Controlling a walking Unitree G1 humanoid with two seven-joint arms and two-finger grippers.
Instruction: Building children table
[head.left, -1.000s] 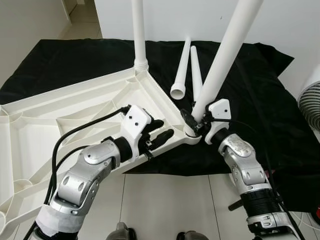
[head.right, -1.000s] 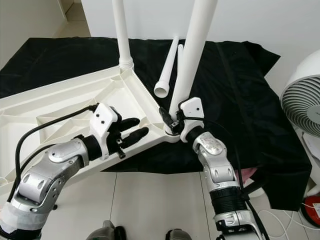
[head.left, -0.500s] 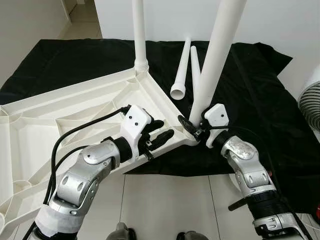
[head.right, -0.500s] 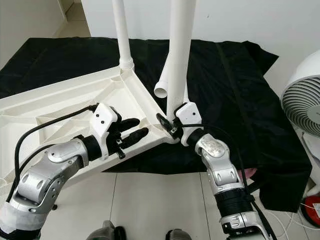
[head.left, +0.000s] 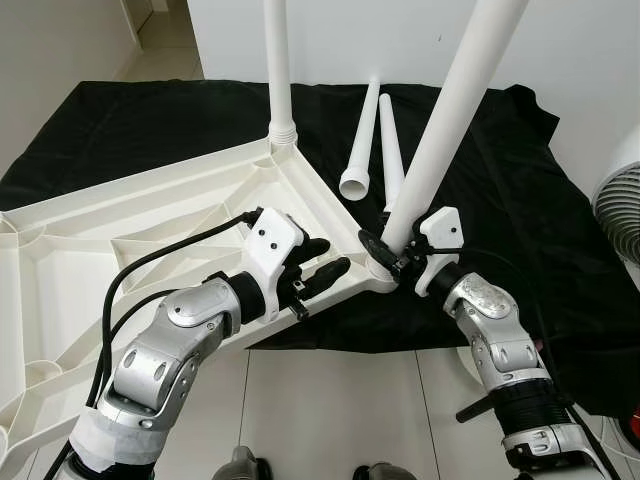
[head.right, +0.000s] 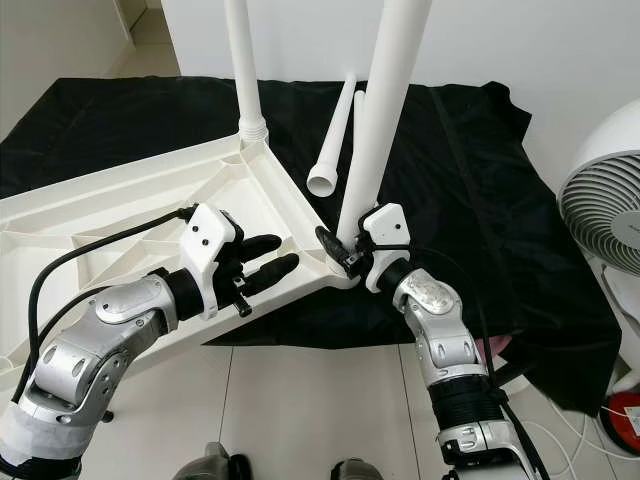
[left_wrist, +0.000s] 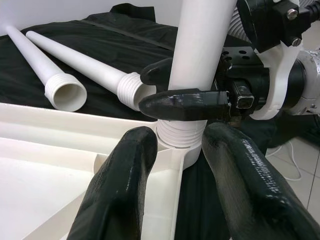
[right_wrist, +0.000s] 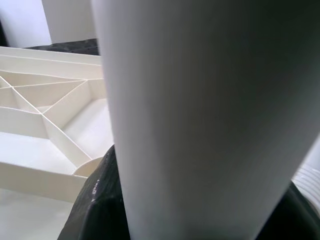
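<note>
Inverted white plastic tabletop lying across the left and centre of the frame, partly on a black cloth spread over a table, with one table leg already standing upright in its far corner socket near the top centre. The critical relation is at the near corner socket, just right of frame centre: the leg being fitted has its threaded foot seated in that socket, but its long axis leans toward the upper right of the frame instead of standing square to the tabletop. The right pincer is clamped on this leg immediately above the threads, one black finger crossing the front of the tube in the left wrist view. The left pincer lies just left of the socket, fingers apart, straddling the tabletop's edge rib beside the corner; whether they press on it cannot be told. Two spare legs lie side by side on the cloth beyond the socket, upper centre. Judged next requirement: bring the leaning leg upright over the socket so the threads engage.
</note>
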